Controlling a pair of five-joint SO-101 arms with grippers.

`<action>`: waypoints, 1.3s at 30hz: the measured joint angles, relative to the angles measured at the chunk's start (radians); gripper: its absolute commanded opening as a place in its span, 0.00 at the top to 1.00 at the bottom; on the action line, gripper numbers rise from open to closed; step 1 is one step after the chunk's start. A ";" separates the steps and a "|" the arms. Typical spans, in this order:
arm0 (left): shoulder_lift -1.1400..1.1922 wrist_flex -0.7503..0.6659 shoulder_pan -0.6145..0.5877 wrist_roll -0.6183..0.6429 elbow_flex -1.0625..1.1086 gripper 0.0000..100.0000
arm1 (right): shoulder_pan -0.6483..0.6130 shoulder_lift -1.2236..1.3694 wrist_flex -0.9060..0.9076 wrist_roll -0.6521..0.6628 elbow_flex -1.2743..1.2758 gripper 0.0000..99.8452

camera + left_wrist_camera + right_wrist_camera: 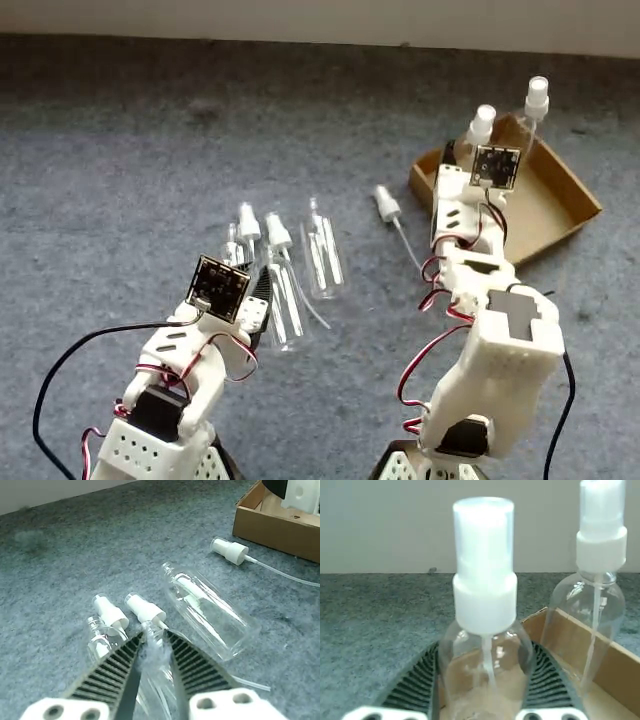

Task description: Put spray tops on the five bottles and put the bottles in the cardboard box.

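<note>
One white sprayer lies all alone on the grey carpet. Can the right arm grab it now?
Probably not yet. The right arm's fingers are shut on a clear plastic bottle with a white spray top, at the brown cardboard box. The loose white sprayer lies unblocked nearby.

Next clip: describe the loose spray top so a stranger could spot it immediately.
Find the cardboard box. Between its corner and the clear bottles lying flat, one spray top lies alone. Unlike the other tops, it touches no bottle, its thin tube trailing bare.
</note>
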 measured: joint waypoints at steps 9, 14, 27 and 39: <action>0.000 0.000 0.000 0.000 0.000 0.99 | 0.000 0.000 0.000 0.000 -0.032 0.93; 0.000 0.000 0.000 0.000 0.000 0.99 | 0.000 0.000 0.000 0.000 -0.032 0.93; 0.000 0.000 0.000 0.000 0.000 0.99 | 0.003 0.132 0.000 0.000 -0.138 0.93; 0.000 0.000 0.000 0.000 0.000 0.99 | 0.000 0.138 0.000 0.000 -0.150 0.80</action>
